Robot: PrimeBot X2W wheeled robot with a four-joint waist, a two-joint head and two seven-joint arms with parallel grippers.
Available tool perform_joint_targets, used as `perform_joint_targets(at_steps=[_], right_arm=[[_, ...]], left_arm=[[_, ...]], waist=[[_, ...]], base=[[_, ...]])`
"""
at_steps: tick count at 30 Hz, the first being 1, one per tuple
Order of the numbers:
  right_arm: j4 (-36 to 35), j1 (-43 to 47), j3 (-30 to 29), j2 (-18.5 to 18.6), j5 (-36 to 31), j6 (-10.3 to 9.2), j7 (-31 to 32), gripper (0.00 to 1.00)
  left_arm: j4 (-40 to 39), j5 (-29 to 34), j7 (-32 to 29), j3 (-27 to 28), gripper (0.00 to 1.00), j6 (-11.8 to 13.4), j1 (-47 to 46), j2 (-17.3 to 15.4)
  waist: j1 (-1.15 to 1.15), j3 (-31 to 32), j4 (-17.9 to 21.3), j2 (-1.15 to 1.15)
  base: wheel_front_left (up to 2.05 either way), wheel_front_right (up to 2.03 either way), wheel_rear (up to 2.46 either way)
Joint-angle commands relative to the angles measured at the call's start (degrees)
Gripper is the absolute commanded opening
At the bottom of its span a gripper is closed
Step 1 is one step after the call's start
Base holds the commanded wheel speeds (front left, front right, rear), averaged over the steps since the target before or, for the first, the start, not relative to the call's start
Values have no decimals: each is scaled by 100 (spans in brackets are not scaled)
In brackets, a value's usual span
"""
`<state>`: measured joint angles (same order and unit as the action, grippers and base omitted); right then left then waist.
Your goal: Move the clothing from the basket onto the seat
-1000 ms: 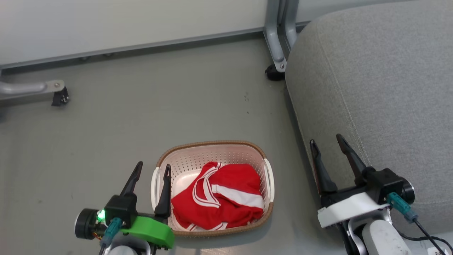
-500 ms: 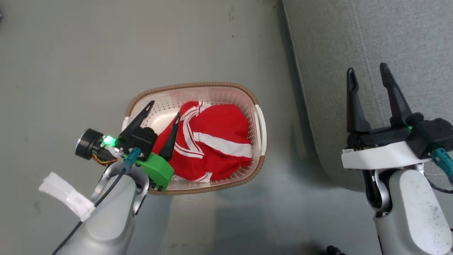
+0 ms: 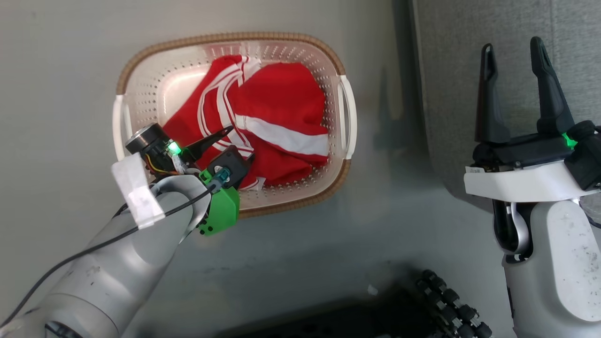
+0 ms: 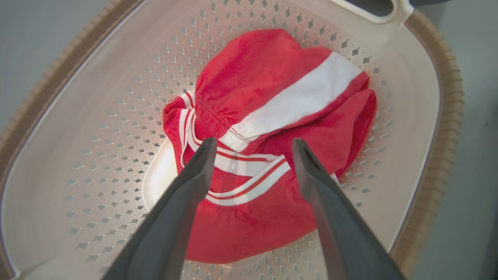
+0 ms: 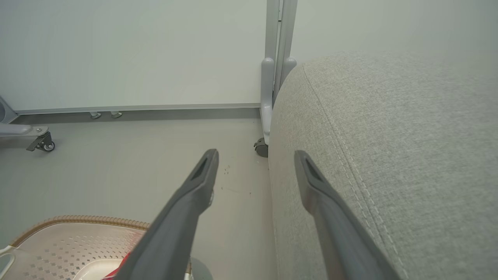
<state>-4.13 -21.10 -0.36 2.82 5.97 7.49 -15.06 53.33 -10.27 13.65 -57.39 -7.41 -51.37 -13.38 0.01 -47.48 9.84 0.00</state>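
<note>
Left gripper [image 4: 253, 143] spread wide above the clothing [image 4: 272, 97] heaped mid-frame in the basket [image 4: 447, 97]: I judge it best to sink both fingers astride the striped fold before closing, my right gripper [image 3: 514, 47] hanging open, empty, by the seat [image 3: 450, 70] at upper right.

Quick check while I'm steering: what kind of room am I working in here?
Probably a lab or test room staged as a living space: a grey upholstered seat, a laundry basket set on a bare grey floor, and plain white partition panels on castors behind.
</note>
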Motion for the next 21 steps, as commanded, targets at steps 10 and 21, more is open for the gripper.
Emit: perform_joint_targets(at_steps=[10, 21], right_arm=[[-172, -245, 59, 13, 258, 0, -18, 100], [-354, -260, 176, 13, 391, 0, -18, 100]], left_arm=[[490, -1068, -601, -1350, 100, -5, -779, -219], [1042, -857, -875, -1583, 100, 0, -1084, -377]], waist=[[-1, -817, 374, 0], [-1, -1029, 549, 0]], base=[[0, 0, 0], [0, 0, 0]])
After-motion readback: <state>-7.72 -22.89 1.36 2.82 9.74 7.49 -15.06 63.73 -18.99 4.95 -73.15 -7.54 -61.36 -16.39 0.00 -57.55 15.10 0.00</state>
